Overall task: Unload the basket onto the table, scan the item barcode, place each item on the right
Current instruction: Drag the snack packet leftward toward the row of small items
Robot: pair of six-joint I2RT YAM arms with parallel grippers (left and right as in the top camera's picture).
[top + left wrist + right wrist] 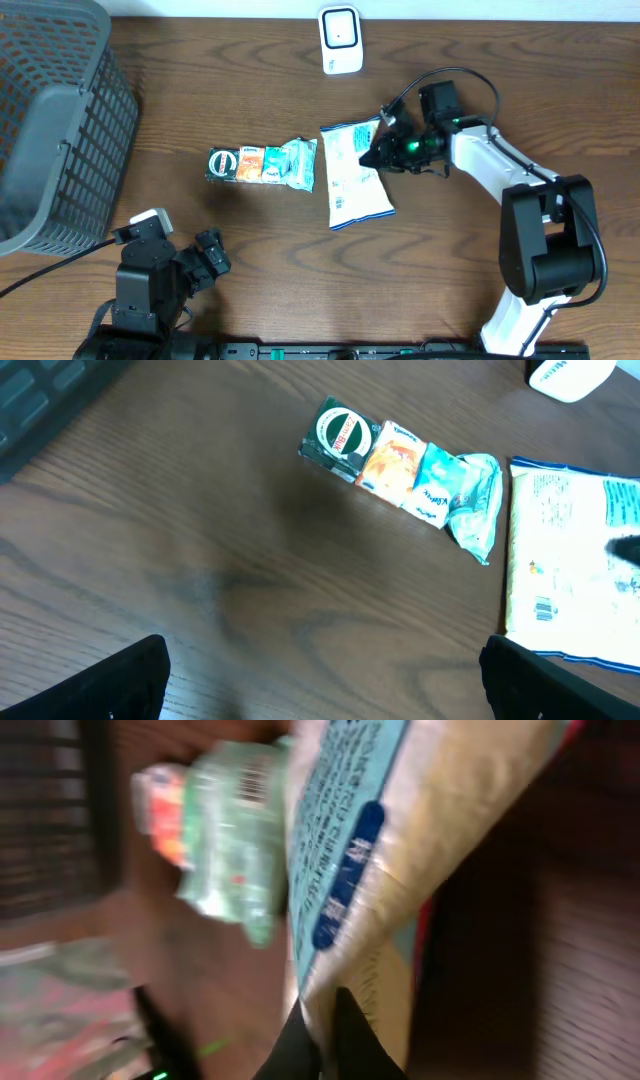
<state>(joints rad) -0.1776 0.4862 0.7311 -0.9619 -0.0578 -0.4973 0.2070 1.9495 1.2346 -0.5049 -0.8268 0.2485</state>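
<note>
Bag (355, 178) on surface (450, 290), center-right, printed side up, barcode (545, 610) showing. Pinched at upper right edge by right jaws, pressed together on it. Left jaws spread wide, holding nothing, low at front left, well apart from bag. Snack pack (262, 165) just left of bag. Scanner (340, 40) at back edge, beyond bag. Basket (50, 130) at far left.

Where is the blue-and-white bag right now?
Overhead: blue-and-white bag lies mid-table, right of the packet strip, near side of the white device, its right edge pinched by the right gripper.
</note>
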